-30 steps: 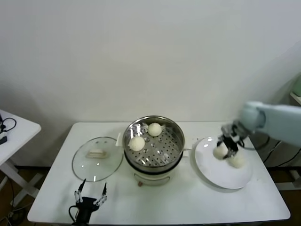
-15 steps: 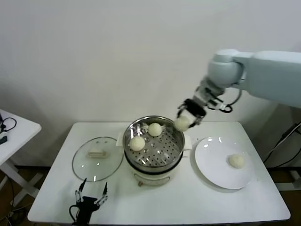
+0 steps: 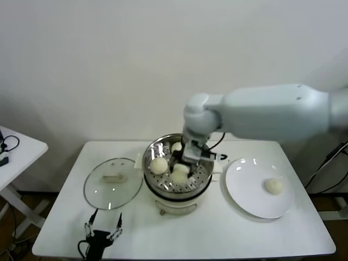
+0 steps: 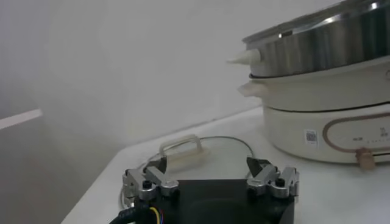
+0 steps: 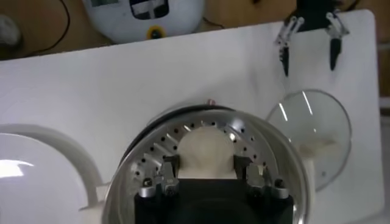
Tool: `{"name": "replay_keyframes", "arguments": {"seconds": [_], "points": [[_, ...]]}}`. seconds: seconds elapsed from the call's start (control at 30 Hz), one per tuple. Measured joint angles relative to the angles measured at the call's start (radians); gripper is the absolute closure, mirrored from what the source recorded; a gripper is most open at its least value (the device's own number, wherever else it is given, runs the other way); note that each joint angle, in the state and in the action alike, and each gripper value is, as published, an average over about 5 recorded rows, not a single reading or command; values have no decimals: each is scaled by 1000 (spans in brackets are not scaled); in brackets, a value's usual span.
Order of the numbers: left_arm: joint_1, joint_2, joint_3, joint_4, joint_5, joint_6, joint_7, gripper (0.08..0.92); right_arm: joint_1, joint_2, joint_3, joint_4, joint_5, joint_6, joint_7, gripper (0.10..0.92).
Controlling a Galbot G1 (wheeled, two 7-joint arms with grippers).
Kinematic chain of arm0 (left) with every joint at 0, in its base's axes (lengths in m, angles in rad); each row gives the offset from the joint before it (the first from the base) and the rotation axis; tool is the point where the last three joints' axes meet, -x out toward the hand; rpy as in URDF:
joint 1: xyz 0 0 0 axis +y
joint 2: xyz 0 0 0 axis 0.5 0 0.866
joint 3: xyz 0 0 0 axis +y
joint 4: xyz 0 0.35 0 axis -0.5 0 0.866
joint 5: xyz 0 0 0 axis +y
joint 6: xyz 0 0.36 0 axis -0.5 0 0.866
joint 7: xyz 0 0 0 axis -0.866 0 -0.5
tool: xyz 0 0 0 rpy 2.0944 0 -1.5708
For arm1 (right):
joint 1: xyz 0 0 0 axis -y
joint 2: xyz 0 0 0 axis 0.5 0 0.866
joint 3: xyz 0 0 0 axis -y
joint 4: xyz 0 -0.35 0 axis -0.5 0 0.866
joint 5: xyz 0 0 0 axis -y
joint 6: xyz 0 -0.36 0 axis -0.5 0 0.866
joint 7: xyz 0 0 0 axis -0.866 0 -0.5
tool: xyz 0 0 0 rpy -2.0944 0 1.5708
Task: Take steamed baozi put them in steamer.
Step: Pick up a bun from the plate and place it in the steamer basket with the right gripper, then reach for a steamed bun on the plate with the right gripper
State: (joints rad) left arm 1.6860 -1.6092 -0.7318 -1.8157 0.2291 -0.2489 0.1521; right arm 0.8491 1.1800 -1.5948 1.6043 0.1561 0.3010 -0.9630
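Observation:
The steamer (image 3: 202, 161) stands mid-table, a shiny perforated basket on a cream pot base. Two steamed baozi lie in it, one at the left (image 3: 159, 165) and one at the back (image 3: 176, 147). My right gripper (image 3: 181, 166) reaches down into the basket, shut on a third baozi (image 5: 207, 151); its fingers (image 5: 169, 167) press both sides of the bun just above the perforated floor (image 5: 152, 159). Another baozi (image 3: 273, 186) lies on the white plate (image 3: 244, 190). My left gripper (image 3: 101, 227) waits open at the table's front left.
The glass lid (image 3: 111, 182) lies flat left of the steamer, with its handle (image 4: 181, 146) close in front of the left gripper (image 4: 210, 178). A white side table (image 3: 16, 149) stands at the far left. The steamer's side handle (image 4: 245, 58) juts out towards the lid.
The right arm lifted one baozi off the plate, carried it left over the steamer's rim, and has come down into the basket with it. The left arm has not moved.

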Motion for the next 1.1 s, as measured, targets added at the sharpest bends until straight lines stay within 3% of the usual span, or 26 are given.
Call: {"name": "replay_keyframes", "arguments": {"seconds": [0.5,0.67,0.83,1.1], "points": [[-2,0,-3,10,-1,-4,-1,177,-149,103,26,-132,-156,97,-14,393],[-1,0,-6,9,-3,-5,-1,177,-159,117,34,-165,-167,124,-29,296],[-1,0,-6,5,-3,-5,-1,177,-153,116,49,-193,-150,147,-39,211],[2,0,-2,-1,0,-6,0,177,-40,63,-7,-235,11,139,-100,203]]}}
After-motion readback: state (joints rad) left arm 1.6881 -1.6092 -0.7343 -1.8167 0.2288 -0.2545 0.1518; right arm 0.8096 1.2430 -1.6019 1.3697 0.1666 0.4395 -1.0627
